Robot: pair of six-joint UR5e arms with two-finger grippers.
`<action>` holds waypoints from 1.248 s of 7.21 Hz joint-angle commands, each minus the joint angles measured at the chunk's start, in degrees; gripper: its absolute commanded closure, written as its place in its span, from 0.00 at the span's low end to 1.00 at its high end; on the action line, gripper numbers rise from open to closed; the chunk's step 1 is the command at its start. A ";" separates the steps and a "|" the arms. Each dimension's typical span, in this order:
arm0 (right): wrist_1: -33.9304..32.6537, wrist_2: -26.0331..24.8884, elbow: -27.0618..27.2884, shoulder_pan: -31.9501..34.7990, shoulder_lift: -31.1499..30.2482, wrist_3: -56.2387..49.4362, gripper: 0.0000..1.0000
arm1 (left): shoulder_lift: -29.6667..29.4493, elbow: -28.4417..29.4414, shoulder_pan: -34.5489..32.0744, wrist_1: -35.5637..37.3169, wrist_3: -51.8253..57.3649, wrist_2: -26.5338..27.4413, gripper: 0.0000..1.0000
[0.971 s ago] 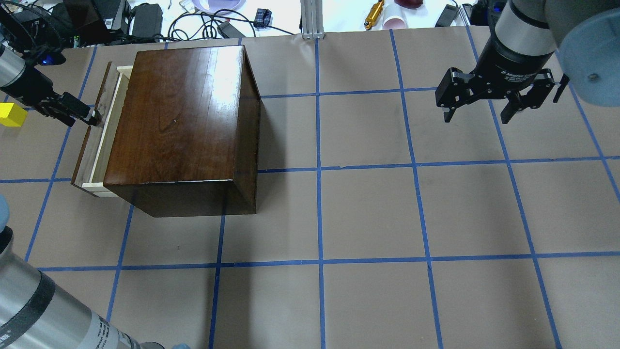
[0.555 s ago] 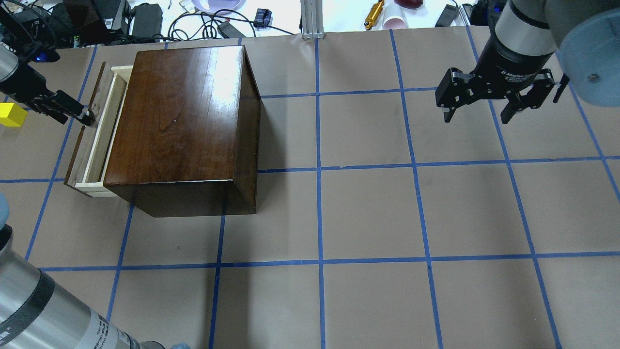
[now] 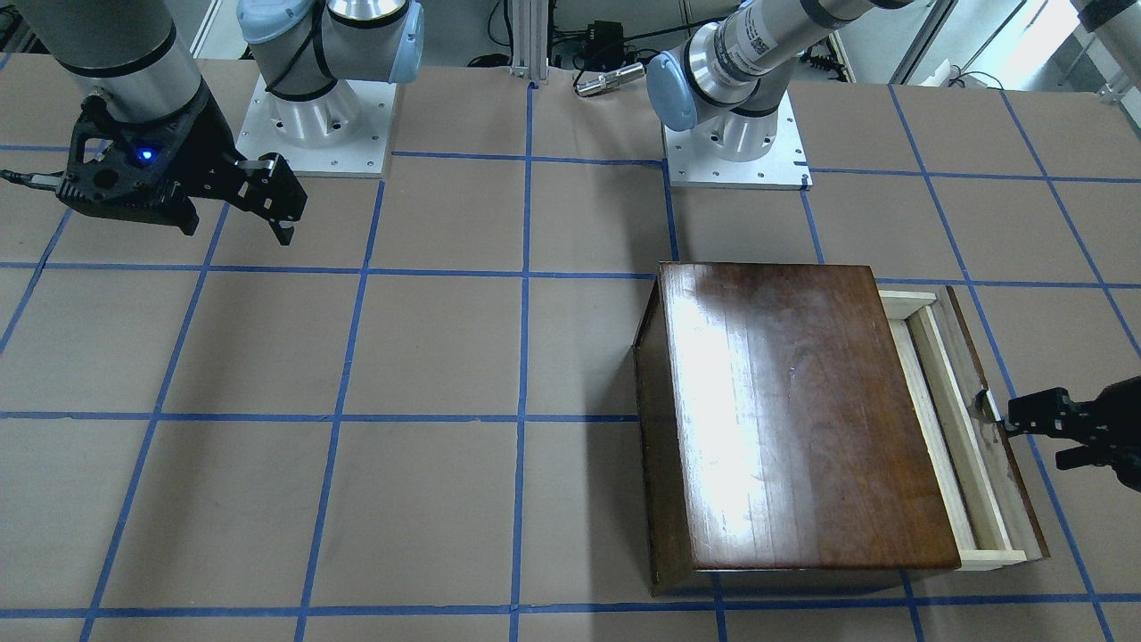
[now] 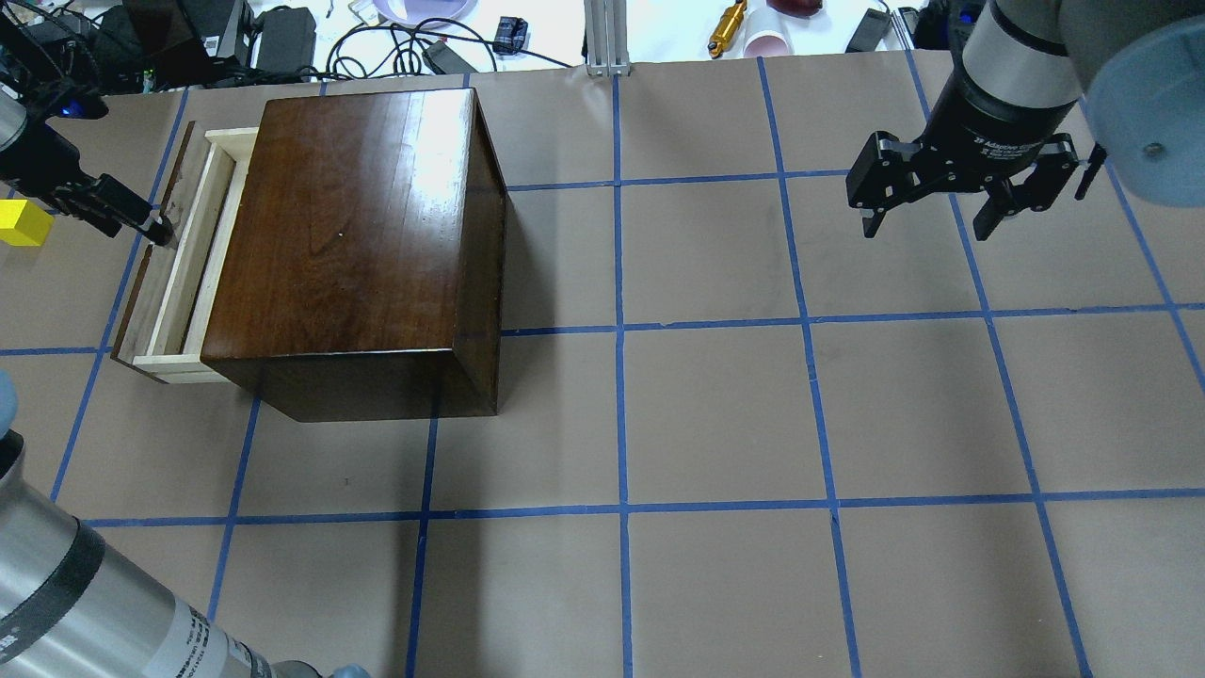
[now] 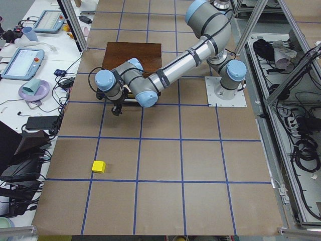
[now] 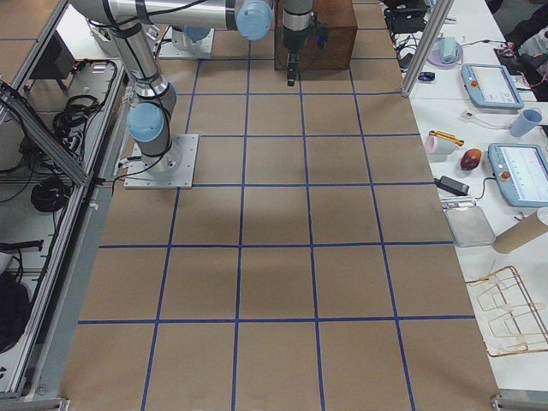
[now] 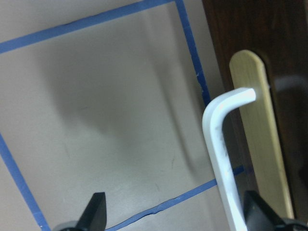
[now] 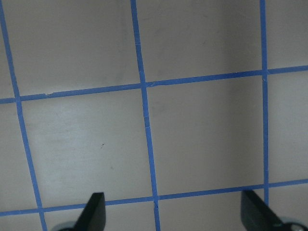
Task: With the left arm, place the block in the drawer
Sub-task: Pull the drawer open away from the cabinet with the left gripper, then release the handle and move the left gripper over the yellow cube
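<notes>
On my overhead feed, left to right, I see the yellow block (image 4: 21,222) lying on the table (image 4: 715,414), then my left gripper (image 4: 151,226) with fingers spread either side of the metal pull (image 7: 219,159) of the partly open drawer (image 4: 179,273), the wooden box (image 4: 348,245), and the right gripper (image 4: 927,224) hanging spread wide.

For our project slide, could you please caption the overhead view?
Left tool at the front of the partly open drawer; yellow block lies outside it, right tool hovers open.
</notes>
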 commanded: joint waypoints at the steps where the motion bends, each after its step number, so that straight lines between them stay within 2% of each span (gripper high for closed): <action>1: 0.00 0.00 0.00 0.01 0.00 0.00 0.00 | -0.67 0.65 1.22 0.08 1.70 0.56 0.00; 6: 0.00 0.00 0.09 0.01 0.00 0.00 0.00 | 0.91 3.71 2.09 -0.01 1.17 2.23 0.00; 8: 0.00 0.00 0.00 0.01 0.00 0.00 0.00 | -2.24 13.17 5.87 0.17 1.08 5.74 0.00; 9: 0.00 0.00 0.09 0.01 0.00 0.00 0.00 | -3.99 15.30 6.57 1.99 1.17 6.97 0.00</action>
